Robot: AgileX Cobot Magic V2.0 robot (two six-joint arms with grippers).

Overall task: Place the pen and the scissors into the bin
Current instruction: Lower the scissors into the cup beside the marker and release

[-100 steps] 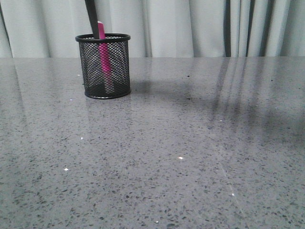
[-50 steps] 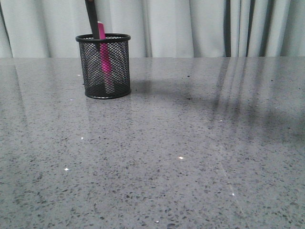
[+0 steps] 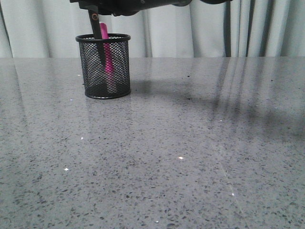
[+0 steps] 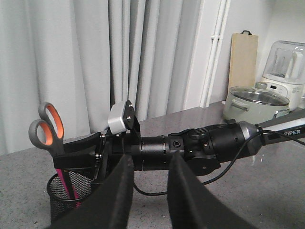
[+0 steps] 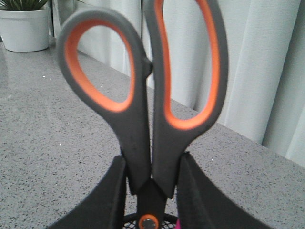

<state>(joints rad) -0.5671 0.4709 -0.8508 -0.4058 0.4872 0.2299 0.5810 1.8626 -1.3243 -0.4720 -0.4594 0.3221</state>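
Note:
The black mesh bin [image 3: 106, 67] stands at the back left of the grey table. The magenta pen [image 3: 109, 62] stands inside it. My right gripper [image 3: 93, 5] hangs above the bin, shut on the scissors [image 3: 98, 29], whose dark blades point down into the bin beside the pen. In the right wrist view the gripper [image 5: 151, 164] clamps the scissors [image 5: 143, 119] just below the orange-lined loops, above the bin's rim [image 5: 164, 220]. In the left wrist view my left gripper [image 4: 150, 157] is open and empty, off to the side of the bin [image 4: 64, 191] and the scissors' handles [image 4: 47, 131].
The right arm [image 4: 190, 152] reaches across in front of the left gripper, a cable hanging under it. A lidded pot [image 4: 257, 102], a blender [image 4: 285, 62] and a wooden board [image 4: 243, 57] stand at the far side. A white plant pot [image 5: 24, 26] stands on the table. Curtains hang behind.
The right arm has come down into the top of the front view. The scissors have sunk deeper into the bin, so the orange pivot now shows above the rim.

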